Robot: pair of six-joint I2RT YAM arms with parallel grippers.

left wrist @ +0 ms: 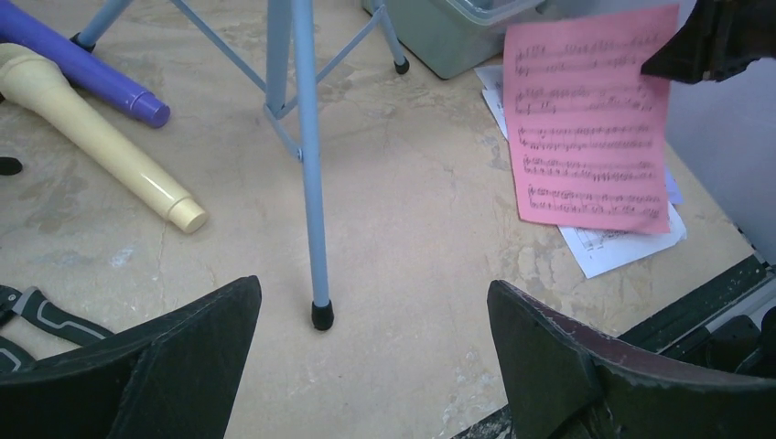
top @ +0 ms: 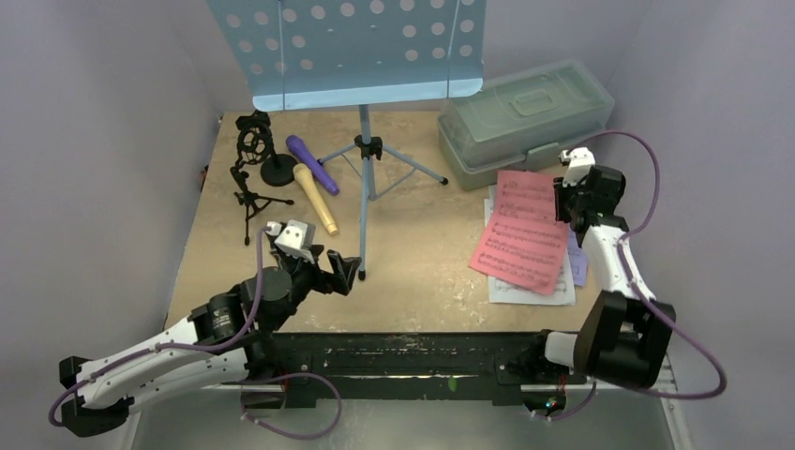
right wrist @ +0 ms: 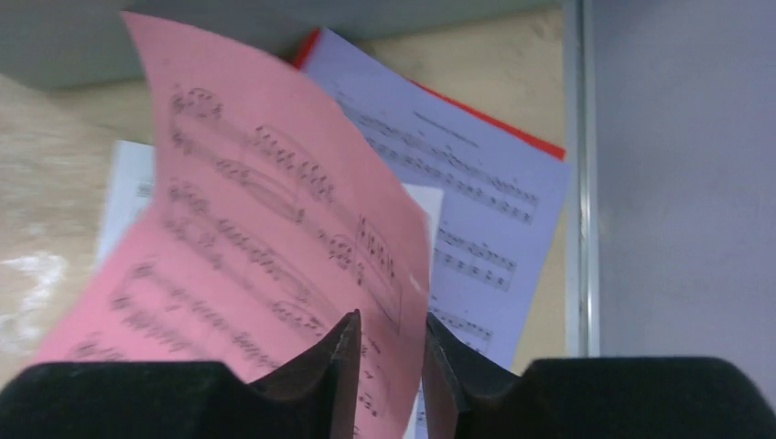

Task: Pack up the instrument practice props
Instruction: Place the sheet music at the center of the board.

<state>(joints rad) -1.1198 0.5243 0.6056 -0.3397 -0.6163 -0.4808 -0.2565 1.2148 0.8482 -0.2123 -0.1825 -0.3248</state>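
- My right gripper [right wrist: 382, 366] is opening its jaws, letting go of the pink page [right wrist: 265, 265]. The paper sits between the fingertips near one edge and curls up and away ahead of them.
- Most of the sheet hangs beyond the jaws and bows.
- Below the right jaws lie the lavender page [right wrist: 476, 201] and the white page [right wrist: 128, 192], flat on the table [left wrist: 430, 238]. I cannot tell whether the pink page's far corner is touching them, so I would lift straight up before moving sideways to avoid dragging them.
- The lidded box [top: 525, 117] sits just beyond the right jaws, and its lid looks shut. I judge it must be opened before this page goes in.
- My left gripper [left wrist: 373, 288] has its jaws wide apart with nothing in them. The foot of the music rack [left wrist: 307, 165] stands between and just ahead of them.
- The tan microphone [left wrist: 101, 151] and the purple microphone [left wrist: 82, 69] lie ahead of the left jaws, off to their left.
- I would hold the left arm clear of that leg, since a knock could tip the rack.
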